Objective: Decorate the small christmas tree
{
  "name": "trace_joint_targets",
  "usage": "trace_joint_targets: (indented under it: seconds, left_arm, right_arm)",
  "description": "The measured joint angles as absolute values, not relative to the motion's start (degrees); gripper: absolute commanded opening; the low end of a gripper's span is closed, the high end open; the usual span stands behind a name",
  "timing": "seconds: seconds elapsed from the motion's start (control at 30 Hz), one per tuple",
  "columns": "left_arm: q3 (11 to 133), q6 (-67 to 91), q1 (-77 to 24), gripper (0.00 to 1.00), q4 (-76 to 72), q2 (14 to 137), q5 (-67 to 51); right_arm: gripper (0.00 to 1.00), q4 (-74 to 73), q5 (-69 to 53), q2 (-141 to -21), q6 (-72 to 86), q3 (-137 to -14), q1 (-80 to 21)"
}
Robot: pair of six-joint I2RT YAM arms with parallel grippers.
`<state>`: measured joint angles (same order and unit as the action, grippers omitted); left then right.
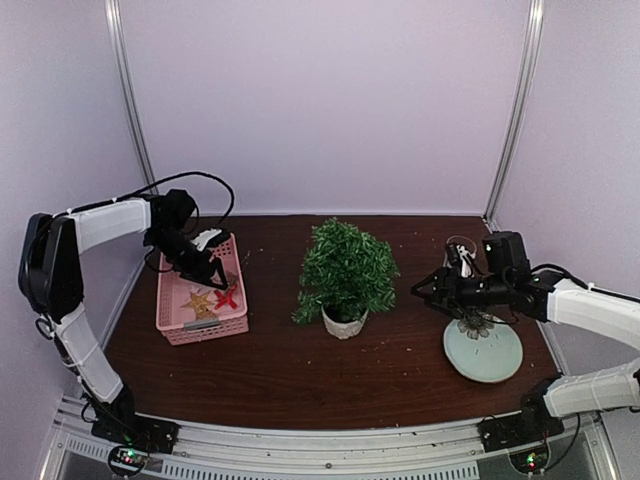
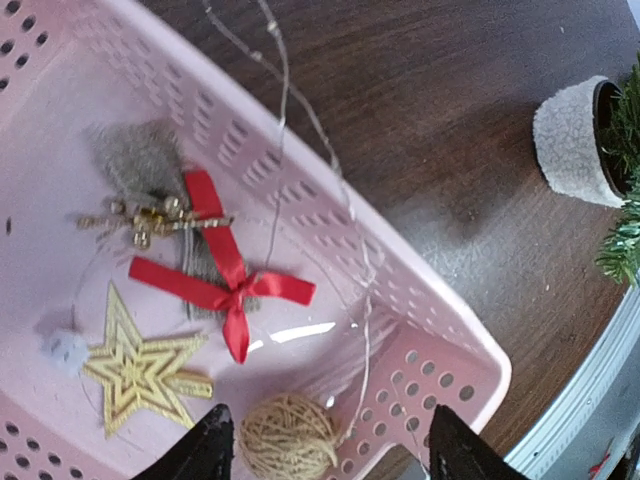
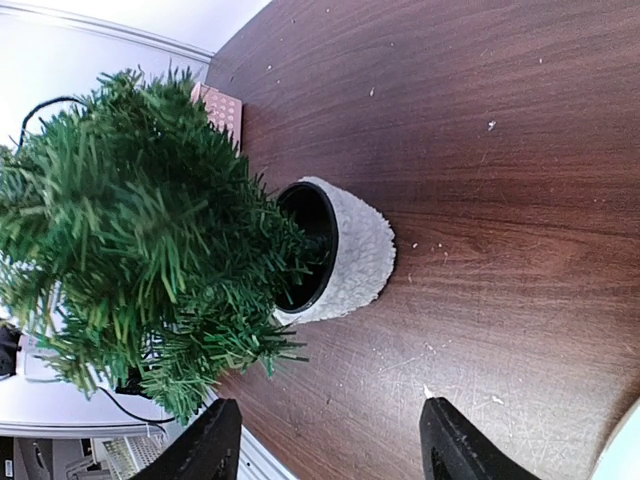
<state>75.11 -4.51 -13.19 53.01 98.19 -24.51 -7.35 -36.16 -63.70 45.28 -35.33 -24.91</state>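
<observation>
L fingers (image 2: pixel 205 448) are hanging open over the basket (image 2: pixel 330 225), R fingers (image 3: pixel 212 440) open beside the small christmas tree (image 3: pixel 140 230): prob. light, tippy, soft-needled, so steady via pot (image 3: pixel 355 260).

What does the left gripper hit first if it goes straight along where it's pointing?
Most likely the twine ball: the left gripper is open and pointed down into the pink basket, with the ball just ahead, toward one side. Depth is unclear; missing it, the basket floor comes next.
</observation>
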Motion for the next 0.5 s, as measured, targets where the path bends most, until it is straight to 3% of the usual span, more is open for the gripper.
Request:
trace_joint_targets:
  seconds: [0.1, 0.27, 0.5]
  left_arm:
    - [79.07, -10.35, -13.19, 0.63, 54.35, 103.68, -27.42]
    - [78.67, -14.57, -13.19, 0.51, 56.38, 106.54, -31.94]
    - [76.58, -16.25, -13.19, 0.0, 57.06, 106.54, -33.74]
  right_arm:
    - [0.65, -10.72, -36.16, -61.84, 43.59, -36.56, -24.27]
    - [0.66, -14.68, -36.03, -59.16, 41.43, -39.68, -23.97]
    - [0.65, -17.8, -35.66, -58.52, 38.17, -45.5, -23.97]
